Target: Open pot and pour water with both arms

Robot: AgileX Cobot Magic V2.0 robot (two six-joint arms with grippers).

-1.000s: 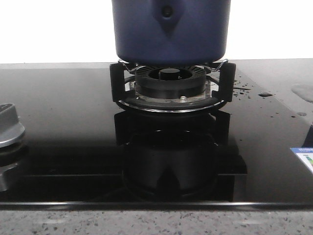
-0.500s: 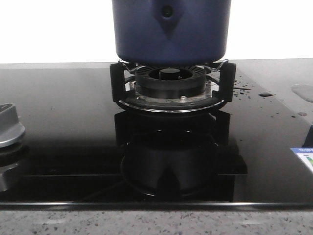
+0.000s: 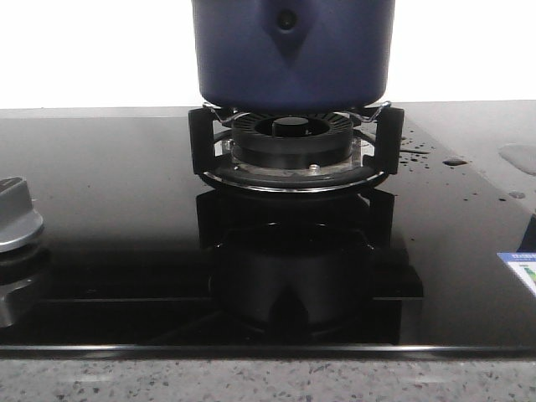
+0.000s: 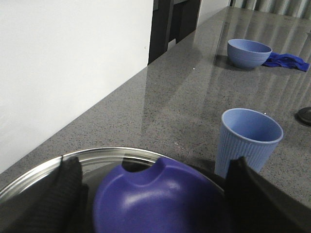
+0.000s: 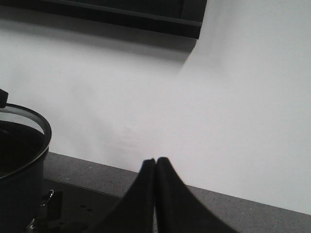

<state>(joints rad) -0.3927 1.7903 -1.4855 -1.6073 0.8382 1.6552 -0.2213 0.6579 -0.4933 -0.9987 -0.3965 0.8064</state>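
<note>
The dark navy-blue pot (image 3: 293,59) stands on the stove's pan support, its top cut off in the front view. In the right wrist view it shows at the edge (image 5: 19,184), with a steel rim on top. In the left wrist view the glass lid (image 4: 97,158) with its steel rim and big blue knob (image 4: 155,199) lies just below my left gripper (image 4: 158,189). Its black fingers (image 4: 68,189) stand open on either side of the knob, with a small gap. My right gripper (image 5: 155,162) is shut and empty, beside the pot, facing the white wall.
A black ribbed burner ring (image 3: 291,138) sits under the pot on the glossy black cooktop (image 3: 100,193). A silver stove knob (image 3: 15,218) is at the left and water drops (image 3: 414,151) at the right. A blue ribbed cup (image 4: 250,141), a blue bowl (image 4: 249,52) and a blue cloth (image 4: 286,60) sit on the grey counter.
</note>
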